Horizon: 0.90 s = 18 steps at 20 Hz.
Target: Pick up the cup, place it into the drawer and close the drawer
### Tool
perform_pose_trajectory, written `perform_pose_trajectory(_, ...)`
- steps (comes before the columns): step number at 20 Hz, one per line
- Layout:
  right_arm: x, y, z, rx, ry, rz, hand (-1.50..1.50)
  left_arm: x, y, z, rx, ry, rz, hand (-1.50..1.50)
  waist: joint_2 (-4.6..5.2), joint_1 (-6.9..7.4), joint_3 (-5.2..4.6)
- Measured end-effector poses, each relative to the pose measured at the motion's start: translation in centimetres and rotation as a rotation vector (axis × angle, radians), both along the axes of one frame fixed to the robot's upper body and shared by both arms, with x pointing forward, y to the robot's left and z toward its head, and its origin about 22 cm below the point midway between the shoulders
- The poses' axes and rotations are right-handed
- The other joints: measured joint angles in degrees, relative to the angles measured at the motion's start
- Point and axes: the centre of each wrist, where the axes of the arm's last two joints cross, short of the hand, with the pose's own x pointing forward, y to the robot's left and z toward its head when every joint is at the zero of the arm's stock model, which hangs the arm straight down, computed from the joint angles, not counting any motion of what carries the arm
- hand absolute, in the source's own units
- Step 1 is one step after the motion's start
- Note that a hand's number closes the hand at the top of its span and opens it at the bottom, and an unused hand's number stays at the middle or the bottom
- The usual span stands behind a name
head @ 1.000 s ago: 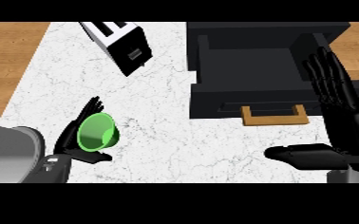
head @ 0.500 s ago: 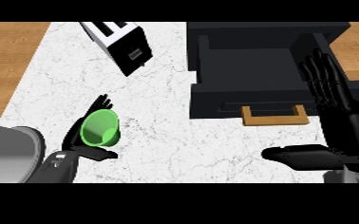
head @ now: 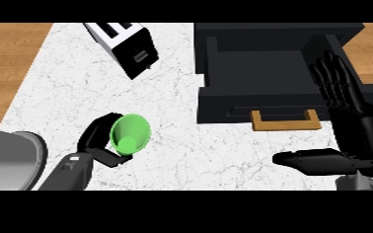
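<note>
Left hand (head: 98, 140) curled round glossy green cup (head: 130, 134) – right hand (head: 342, 123) open, black drawer (head: 262, 74) open

Bare counter (head: 182, 143) lies open between the cup (head: 130, 134) and the open drawer (head: 262, 74) at 2 o'clock. The toaster (head: 125, 47) stands at 11 o'clock; the right hand (head: 342, 123) flanks the drawer's right side.

My left hand (head: 98, 140) curls around the green cup (head: 130, 134) above the marble counter (head: 175, 143). My right hand (head: 342, 103) rests open beside the open black drawer (head: 255, 69).
</note>
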Motion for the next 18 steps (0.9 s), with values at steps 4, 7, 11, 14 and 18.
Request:
perform_pose_trajectory(4, -0.1, -0.1, 0.1, -0.005, 0.000, -0.007, -1.50, 0.6, -0.4, 0.5, -0.036, -0.035, -0.004, 1.50, -0.09, 0.14, 0.02)
perform_pose_trajectory(7, 0.0, -0.6, 0.5, -0.010, 0.000, -0.018, -1.50, 0.9, -0.2, 0.8, -0.068, -0.094, 0.095, 1.50, -0.13, 0.29, 0.05)
perform_pose_trajectory(11, 0.2, -1.3, 0.3, -0.014, -0.005, -0.025, -1.50, 0.7, 1.0, 1.0, -0.106, -0.167, 0.338, 1.50, -0.10, 0.78, 0.09)
perform_pose_trajectory(14, -0.2, -1.2, 0.4, -0.015, -0.007, -0.022, -1.50, 1.0, 0.9, 1.2, -0.122, -0.210, 0.442, 1.50, -0.17, 0.54, 0.11)
perform_pose_trajectory(18, -0.5, -1.9, 0.7, -0.014, -0.004, -0.025, -1.50, 2.2, 1.1, 2.5, -0.137, -0.275, 0.482, 1.50, -0.36, 0.71, 0.17)
